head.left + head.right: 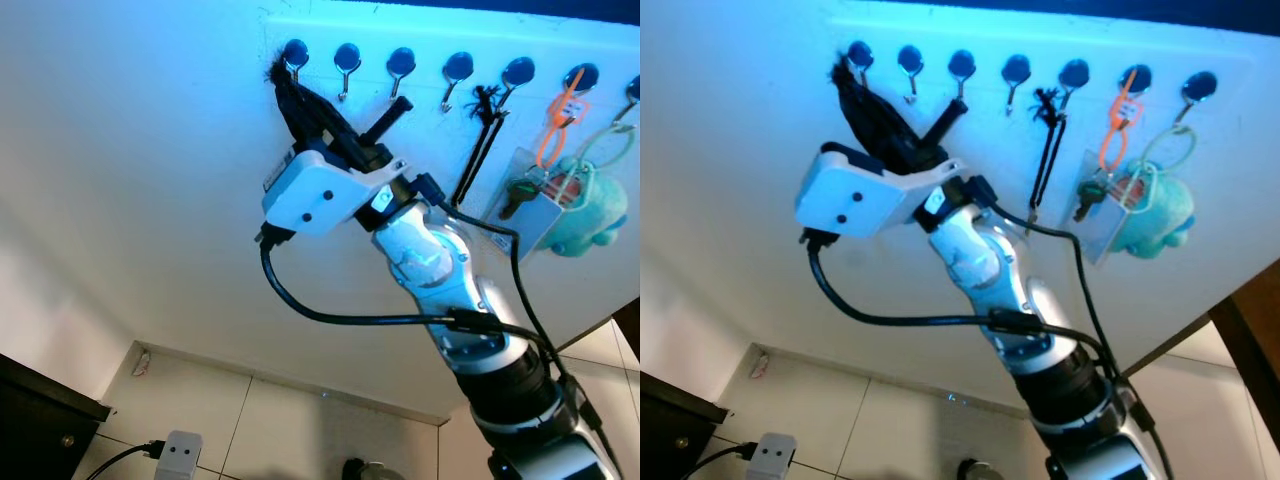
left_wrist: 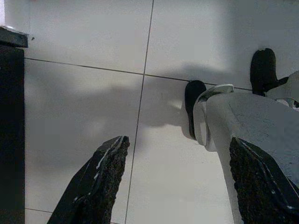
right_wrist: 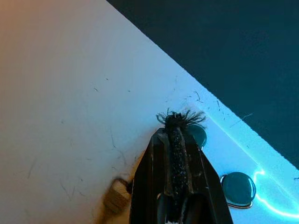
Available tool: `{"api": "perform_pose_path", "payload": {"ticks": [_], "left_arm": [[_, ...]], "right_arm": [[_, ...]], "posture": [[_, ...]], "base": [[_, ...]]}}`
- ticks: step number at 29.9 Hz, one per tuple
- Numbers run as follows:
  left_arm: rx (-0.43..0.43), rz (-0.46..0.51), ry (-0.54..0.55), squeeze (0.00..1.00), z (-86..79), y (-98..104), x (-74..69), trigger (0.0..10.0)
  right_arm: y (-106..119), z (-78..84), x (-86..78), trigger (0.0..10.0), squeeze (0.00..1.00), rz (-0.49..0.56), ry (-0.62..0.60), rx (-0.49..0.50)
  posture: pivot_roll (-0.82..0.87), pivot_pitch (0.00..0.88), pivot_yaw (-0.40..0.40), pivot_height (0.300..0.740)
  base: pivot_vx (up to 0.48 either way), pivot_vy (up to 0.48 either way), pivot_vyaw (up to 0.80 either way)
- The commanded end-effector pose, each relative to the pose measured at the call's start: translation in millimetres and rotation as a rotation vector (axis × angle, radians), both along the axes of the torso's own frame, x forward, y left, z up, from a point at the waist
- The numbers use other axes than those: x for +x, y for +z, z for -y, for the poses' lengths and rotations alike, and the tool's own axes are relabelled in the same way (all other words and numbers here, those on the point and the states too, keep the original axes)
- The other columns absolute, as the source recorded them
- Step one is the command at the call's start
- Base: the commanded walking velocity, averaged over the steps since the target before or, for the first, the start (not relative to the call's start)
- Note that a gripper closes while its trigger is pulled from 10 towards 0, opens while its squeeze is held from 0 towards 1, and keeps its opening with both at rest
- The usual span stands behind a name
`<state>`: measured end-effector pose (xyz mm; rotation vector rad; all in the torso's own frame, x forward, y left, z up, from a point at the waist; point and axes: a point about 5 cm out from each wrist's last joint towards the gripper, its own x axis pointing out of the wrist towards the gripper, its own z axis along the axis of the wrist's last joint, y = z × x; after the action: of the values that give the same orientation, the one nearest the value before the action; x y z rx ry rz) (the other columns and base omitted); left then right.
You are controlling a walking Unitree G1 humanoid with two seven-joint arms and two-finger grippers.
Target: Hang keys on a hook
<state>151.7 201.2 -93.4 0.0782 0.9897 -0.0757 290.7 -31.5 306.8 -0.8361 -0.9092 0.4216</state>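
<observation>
So my right gripper point(image 1: 285, 85) is up at the row of hooks point(image 1: 458, 70) on the white wall point(image 1: 150, 180), and its fingers are pinched tight on a black frayed cord point(image 3: 176, 140), the fuzzy end poking out past the fingertips. I can't actually make out any keys on that cord from here, just the cord itself. The tip of it sits right against the first hook point(image 1: 295, 55) at the left end of the row, touching or nearly so, can't tell if it's looped on.

Further along the row from that hook: three bare hooks, then a black lanyard point(image 1: 480, 140) hanging down, then an orange clip point(image 1: 560, 120) with a clear card holder point(image 1: 535, 195) and some keys point(image 1: 515, 195), and a teal plush toy point(image 1: 590, 215) beside those.

My left gripper point(image 2: 182, 182) hangs down over the tiled floor point(image 2: 84, 46), fingers spread apart, holding nothing.
</observation>
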Motion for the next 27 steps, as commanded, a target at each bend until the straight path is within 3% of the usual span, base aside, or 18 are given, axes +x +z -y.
{"api": "perform_pose_path", "payload": {"ticks": [1,12,17,27], "left_arm": [[0.006,-0.042,-0.007,0.00,-1.1,-4.8,-12.8,10.0],[0.007,-0.045,-0.002,0.00,-2.0,-5.3,-14.7,10.0],[0.007,-0.046,-0.003,0.00,-2.4,-5.4,-15.3,10.0],[0.004,-0.048,-0.007,0.00,-0.9,-5.9,-16.1,10.0]], "right_arm": [[3.4,0.7,0.7,10.0,0.00,0.009,-0.003,0.009],[0.7,1.1,5.4,10.0,0.00,-0.036,-0.011,0.009],[-8.1,-5.1,5.3,10.0,0.00,-0.217,0.126,0.070],[-15.4,-7.1,1.8,10.0,0.00,-0.334,0.226,0.030]], "posture": [[-0.09,0.088,0.076,0.740],[-0.09,0.096,0.078,0.740],[-0.09,0.100,0.078,0.740],[-0.09,0.105,0.077,0.740]], "base": [[0.000,0.000,0.00],[0.000,0.000,0.00],[0.000,0.000,0.00],[0.000,0.000,0.00]]}}
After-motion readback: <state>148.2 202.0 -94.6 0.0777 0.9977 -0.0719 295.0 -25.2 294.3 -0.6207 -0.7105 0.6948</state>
